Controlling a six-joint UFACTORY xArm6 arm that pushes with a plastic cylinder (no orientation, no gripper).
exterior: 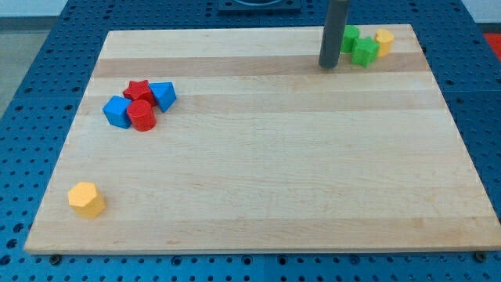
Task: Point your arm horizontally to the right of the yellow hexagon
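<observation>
Wooden board (258, 157), no legible writing: my tip (329, 66) upper right, partly hiding green block (350, 37); yellow hexagon (86, 199) lower left; no gripper fitted.

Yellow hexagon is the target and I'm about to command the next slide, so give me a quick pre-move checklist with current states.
1. Yellow hexagon in view, near the view's bottom left: ok.
2. My tip visible: ok.
3. Tip already right of the hexagon at its level: not ok, it is far up near the view's top.
4. Diagonal path across the board free of blocks: ok.
5. Tip clear of the green blocks: cannot tell.
</observation>
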